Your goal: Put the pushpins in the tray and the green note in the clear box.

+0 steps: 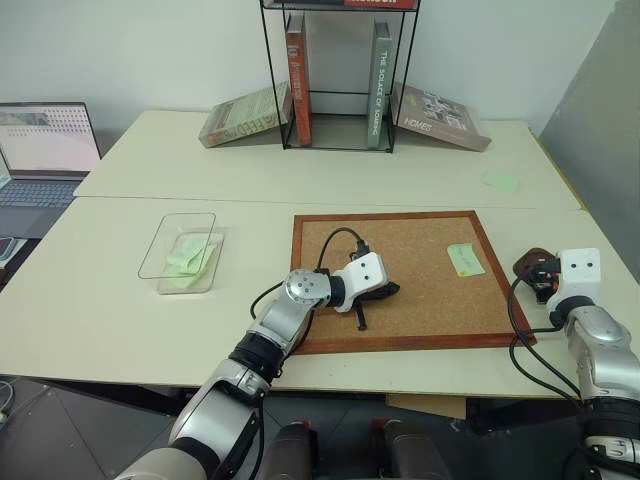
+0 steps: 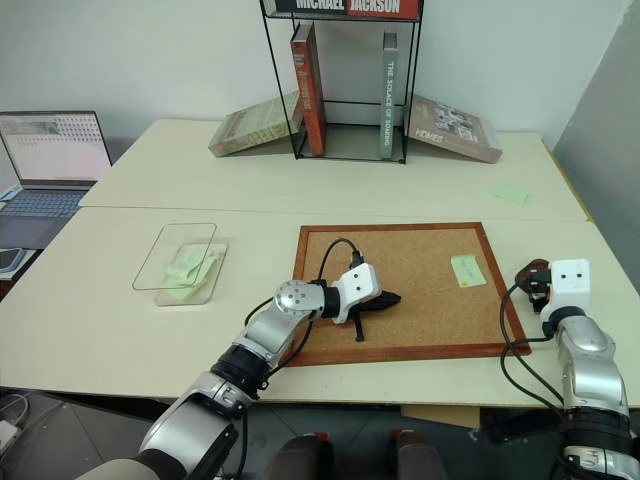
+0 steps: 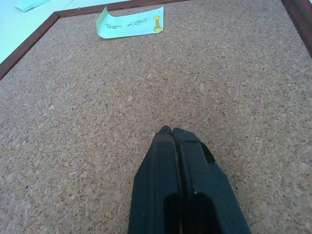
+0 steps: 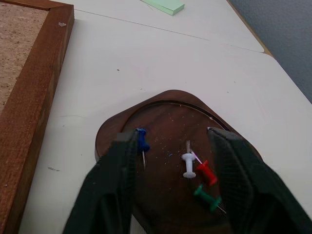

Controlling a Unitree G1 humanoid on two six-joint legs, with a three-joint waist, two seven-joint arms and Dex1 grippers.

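My right gripper (image 4: 173, 138) is open over the dark brown tray (image 4: 165, 103), which sits on the table just right of the corkboard (image 1: 420, 300). Several pushpins lie in the tray: a blue one (image 4: 142, 141) beside one finger, plus white (image 4: 188, 163), red (image 4: 206, 171) and green (image 4: 207, 196). The green note (image 1: 465, 260) lies on the corkboard's right side, held by a yellow pushpin (image 3: 157, 23). My left gripper (image 1: 385, 292) is shut and empty, low over the middle of the board. The clear box (image 1: 150, 262) stands far left with pale green slips inside.
A wire rack with upright books (image 1: 335, 80) and leaning books stands at the back. A laptop (image 1: 45, 150) is at the far left. Another pale green slip (image 1: 500, 181) lies on the far right of the table. A black cable loops beside my right wrist.
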